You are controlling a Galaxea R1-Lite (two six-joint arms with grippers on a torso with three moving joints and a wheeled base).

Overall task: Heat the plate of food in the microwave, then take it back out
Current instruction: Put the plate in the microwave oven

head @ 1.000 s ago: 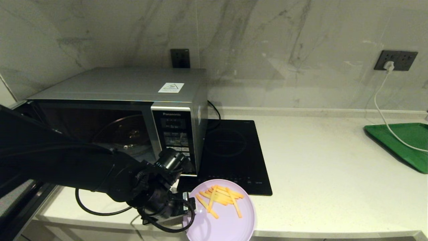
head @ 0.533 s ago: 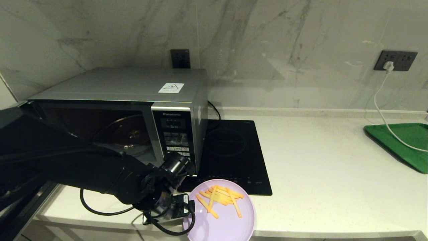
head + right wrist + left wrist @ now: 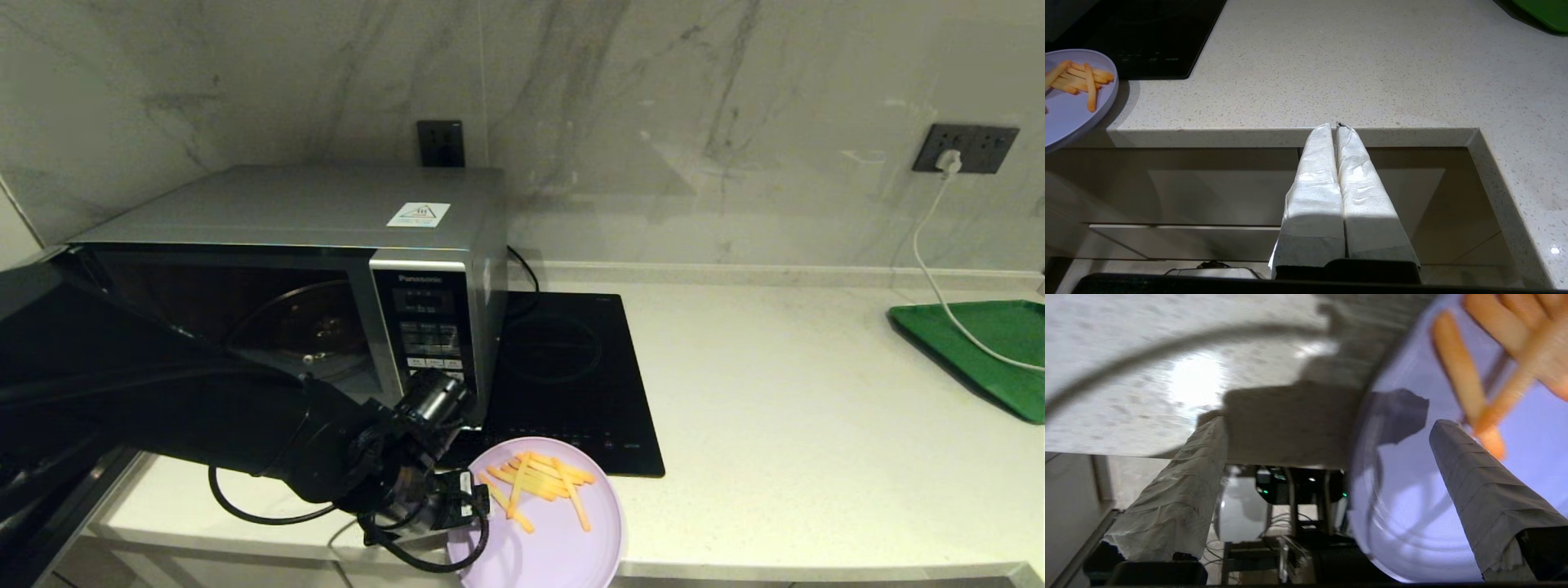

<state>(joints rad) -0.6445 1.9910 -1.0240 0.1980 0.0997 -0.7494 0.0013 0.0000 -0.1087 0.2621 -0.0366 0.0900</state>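
Observation:
The lilac plate (image 3: 555,547) with orange-yellow fries (image 3: 535,482) sits at the counter's front edge, partly overhanging it. My left gripper (image 3: 480,505) is at the plate's left rim and stands open. In the left wrist view the plate's rim (image 3: 1363,486) lies between the two taped fingers, and one finger (image 3: 1482,486) reaches over the plate's surface near the fries (image 3: 1457,375). The silver microwave (image 3: 326,204) stands behind my left arm; its door looks swung open to the left, showing the glass turntable (image 3: 310,327). My right gripper (image 3: 1336,124) is shut and parked in front of the counter's front edge.
A flat black induction hob (image 3: 563,367) lies right of the microwave, just behind the plate. A green tray (image 3: 980,343) sits at the far right with a white cable (image 3: 931,269) running over it from a wall socket. The counter edge (image 3: 1290,136) runs in front.
My left gripper has barely moved and is still at the plate's left rim. The plate has stayed where it was.

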